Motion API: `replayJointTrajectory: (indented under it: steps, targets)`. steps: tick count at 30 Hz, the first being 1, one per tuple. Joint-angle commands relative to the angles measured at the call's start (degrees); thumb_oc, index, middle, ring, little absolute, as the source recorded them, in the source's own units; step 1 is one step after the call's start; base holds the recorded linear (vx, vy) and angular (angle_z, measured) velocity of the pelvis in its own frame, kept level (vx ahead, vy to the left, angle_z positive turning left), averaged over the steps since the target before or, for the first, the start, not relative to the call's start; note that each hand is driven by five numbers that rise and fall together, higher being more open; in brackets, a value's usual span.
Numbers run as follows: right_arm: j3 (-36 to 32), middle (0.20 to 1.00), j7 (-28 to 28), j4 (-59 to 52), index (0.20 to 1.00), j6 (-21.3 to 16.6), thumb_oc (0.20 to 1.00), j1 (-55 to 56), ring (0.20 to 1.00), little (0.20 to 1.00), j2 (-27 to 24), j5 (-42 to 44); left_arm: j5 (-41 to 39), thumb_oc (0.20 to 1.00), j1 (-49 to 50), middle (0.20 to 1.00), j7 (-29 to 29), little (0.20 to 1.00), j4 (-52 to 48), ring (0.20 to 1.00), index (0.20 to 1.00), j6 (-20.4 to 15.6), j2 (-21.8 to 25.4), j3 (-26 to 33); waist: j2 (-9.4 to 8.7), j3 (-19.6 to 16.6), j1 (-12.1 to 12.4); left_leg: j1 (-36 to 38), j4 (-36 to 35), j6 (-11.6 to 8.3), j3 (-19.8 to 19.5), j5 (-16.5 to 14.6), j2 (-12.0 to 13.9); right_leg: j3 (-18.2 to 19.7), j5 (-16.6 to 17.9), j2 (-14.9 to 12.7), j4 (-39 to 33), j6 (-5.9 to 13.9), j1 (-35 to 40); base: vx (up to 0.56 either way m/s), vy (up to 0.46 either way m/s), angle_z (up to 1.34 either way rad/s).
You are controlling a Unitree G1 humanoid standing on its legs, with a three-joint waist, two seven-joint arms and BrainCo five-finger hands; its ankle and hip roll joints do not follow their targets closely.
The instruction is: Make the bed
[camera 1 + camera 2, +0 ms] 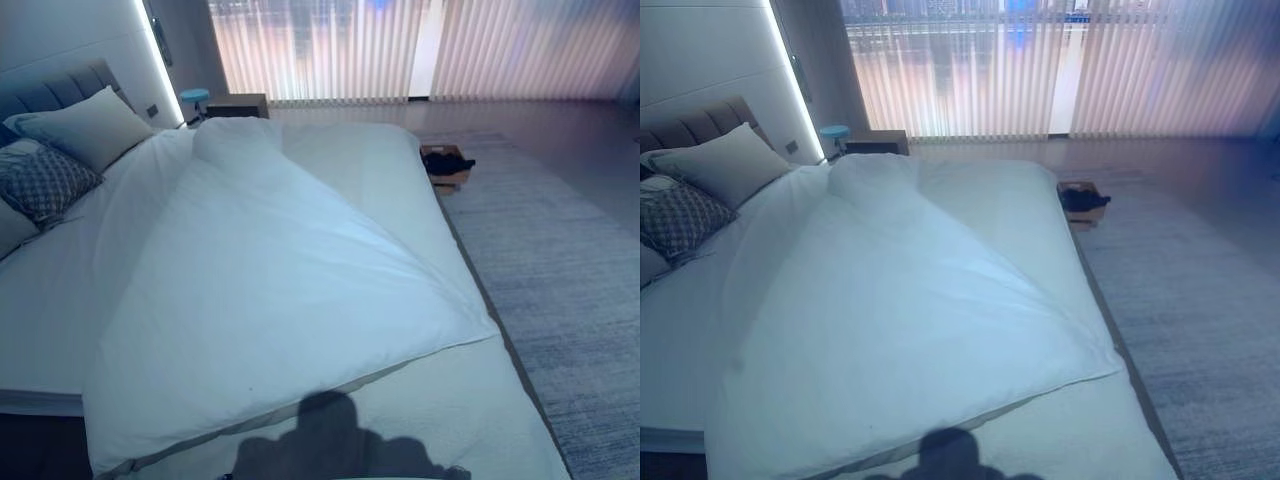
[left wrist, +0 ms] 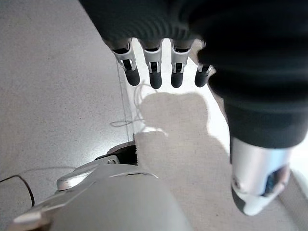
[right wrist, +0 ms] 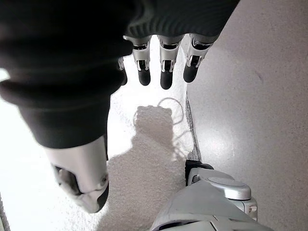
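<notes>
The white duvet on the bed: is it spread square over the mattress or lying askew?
Askew. The white duvet lies diagonally, one corner pointing to the right edge, leaving bare mattress at the foot and right side.

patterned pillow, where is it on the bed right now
The patterned pillow lies at the head of the bed on the eye views' left, just in front of the plain pillow and beside the white duvet.
</notes>
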Motion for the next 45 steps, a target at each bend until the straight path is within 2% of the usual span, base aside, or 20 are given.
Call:
replayJointTrajectory:
  steps: [1, 24, 29, 31, 32, 33, 34, 36, 37, 39, 40, 41, 44, 45]
  targets:
    - [2.8, 1.0, 0.2, 1.2, 1.0, -0.6, 1.0, -2.8, 1.0, 1.0, 0.3, -1.4, 1.6, 1.0, -2.6, 1.0, -0.7, 1.0, 1.6, 1.0, 1.0, -0.9, 0.7, -0.1, -3.28, 0.2, -0.4, 0.8, -1.9, -1.29, -1.3, -0.5, -2.1, 1.0, 2.1, -3.7, -2.1, 5.83, 5.6, 0.0, 0.0, 0.0]
    - [2.8, 1.0, 0.0, 0.8, 1.0, -0.7, 1.0, -3.3, 1.0, 1.0, 0.9, -0.1, -0.1, 1.0, -2.4, 1.0, 0.0, 1.0, 2.9, 1.0, 1.0, -0.6, -0.5, 0.6, -2.94, 1.2, -0.3, 0.7, -1.9, -1.38, -1.5, -0.8, -2.0, 0.2, 1.7, -3.9, -2.1, 5.83, 5.7, 0.0, 0.0, 0.0]
    - [1.7, 1.0, 0.3, 0.9, 1.0, -0.7, 1.0, -3.4, 1.0, 1.0, 1.3, 3.0, -0.1, 1.0, -2.6, 1.0, 0.2, 1.0, 3.0, 1.0, 1.0, -0.6, -0.4, 0.6, -2.95, 1.3, -0.3, 0.8, -1.9, -1.4, -1.5, -1.0, -2.1, -0.1, 1.5, -3.9, -2.1, 5.94, 5.8, 0.01, 0.002, 0.0]
    - [0.2, 1.0, 0.5, 0.3, 1.0, -1.2, 1.0, -3.6, 1.0, 1.0, 1.7, 7.2, -0.4, 1.0, -2.7, 1.0, 0.2, 1.0, 2.9, 1.0, 1.0, -0.7, -0.5, 0.6, -2.82, 1.5, -0.4, 0.8, -1.9, -1.42, -1.5, -1.0, -2.1, -0.1, 1.5, -4.0, -2.1, 5.94, 5.8, 0.0, 0.0, 0.0]
    - [-1.5, 1.0, 0.6, -0.8, 1.0, -1.8, 1.0, -4.1, 1.0, 1.0, 2.4, 13.0, -1.1, 1.0, -2.9, 1.0, 0.3, 1.0, 2.7, 1.0, 1.0, -0.7, -0.5, 0.5, -2.68, 1.8, -0.5, 0.6, -1.9, -1.43, -1.4, -1.0, -2.0, -0.2, 1.5, -4.0, -2.1, 5.98, 5.6, 0.0, 0.0, 0.0]
    - [-1.5, 1.0, 0.6, -0.8, 1.0, -1.8, 1.0, -4.1, 1.0, 1.0, 2.4, 13.1, -1.1, 1.0, -2.9, 1.0, 0.3, 1.0, 2.7, 1.0, 1.0, -0.7, -0.5, 0.5, -2.69, 1.8, -0.5, 0.6, -1.9, -1.43, -1.4, -1.0, -2.0, -0.2, 1.5, -4.0, -2.1, 5.98, 5.6, 0.0, 0.0, 0.0]
    - [-2.8, 1.0, 1.0, -2.7, 1.0, -2.6, 1.0, -5.0, 1.0, 1.0, 3.1, 20.0, -2.2, 1.0, -3.3, 1.0, 0.6, 1.0, 2.1, 1.0, 1.0, -0.9, -0.6, 0.4, -2.5, 2.5, -0.6, 0.1, -1.9, -1.48, -1.3, -0.9, -2.1, -0.1, 1.7, -4.1, -2.1, 6.04, 5.0, -0.04, 0.018, -0.01]
    - [-2.9, 1.0, 1.1, -6.4, 1.0, -3.7, 1.0, -5.9, 1.0, 1.0, 3.9, 27.2, -3.7, 1.0, -3.9, 1.0, 1.1, 1.0, 1.7, 1.0, 1.0, -1.1, -0.6, 0.1, -2.29, 3.4, -0.7, -0.9, -1.9, -1.57, -1.1, -0.5, -2.1, 0.1, 2.1, -4.2, -2.1, 6.14, 4.0, -0.06, 0.02, -0.02]
    - [-2.9, 1.0, 1.1, -6.5, 1.0, -3.7, 1.0, -5.9, 1.0, 1.0, 3.9, 27.2, -3.7, 1.0, -3.9, 1.0, 1.1, 1.0, 1.7, 1.0, 1.0, -1.1, -0.6, 0.1, -2.29, 3.4, -0.6, -0.9, -1.9, -1.57, -1.1, -0.5, -2.1, 0.1, 2.1, -4.2, -2.1, 6.14, 3.9, -0.07, 0.013, -0.03]
    - [-2.7, 1.0, 0.8, -10.0, 1.0, -4.8, 1.0, -7.3, 1.0, 1.0, 4.4, 33.3, -4.9, 1.0, -4.5, 1.0, 1.7, 1.0, 1.1, 1.0, 1.0, -1.3, -0.6, -0.5, -2.11, 4.7, -0.6, -2.2, -1.9, -1.74, -1.0, 0.1, -2.1, 0.0, 2.6, -4.3, -2.1, 6.19, 2.6, -0.1, 0.016, -0.03]
    - [-2.5, 1.0, 0.5, -13.5, 1.0, -5.8, 1.0, -8.8, 1.0, 1.0, 4.9, 39.4, -6.0, 1.0, -5.3, 1.0, 2.2, 1.0, 0.9, 1.0, 1.0, -1.4, -0.7, -1.3, -1.91, 5.7, -0.6, -3.6, -1.9, -1.84, -0.8, 0.6, -2.1, -0.1, 3.2, -4.5, -2.1, 6.19, 1.1, -0.09, 0.015, -0.01]
    - [-2.5, 1.0, 0.5, -13.5, 1.0, -5.8, 1.0, -8.8, 1.0, 1.0, 4.9, 39.4, -6.0, 1.0, -5.4, 1.0, 2.2, 1.0, 0.9, 1.0, 1.0, -1.4, -0.7, -1.3, -1.91, 5.7, -0.5, -3.7, -1.9, -1.84, -0.8, 0.6, -2.1, -0.1, 3.2, -4.5, -2.1, 6.18, 1.1, -0.07, 0.016, 0.0]
    - [-3.0, 1.0, 0.1, -17.4, 1.0, -7.4, 1.0, -10.8, 1.0, 1.0, 6.5, 49.6, -7.9, 1.0, -6.2, 1.0, 2.9, 1.0, 0.5, 1.0, 1.0, -1.4, -1.1, -2.2, -1.51, 6.8, -0.3, -5.3, -1.9, -2.01, -0.7, 1.3, -2.2, -0.2, 3.8, -4.6, -2.0, 6.26, -0.6, -0.02, 0.007, -0.03]
    - [-3.0, 1.0, 0.1, -17.4, 1.0, -7.4, 1.0, -10.8, 1.0, 1.0, 6.5, 49.6, -7.9, 1.0, -6.2, 1.0, 2.9, 1.0, 0.5, 1.0, 1.0, -1.4, -1.1, -2.2, -1.51, 6.8, -0.3, -5.3, -1.9, -2.01, -0.7, 1.3, -2.2, -0.2, 3.8, -4.6, -2.0, 6.26, -0.6, -0.03, 0.015, 0.01]
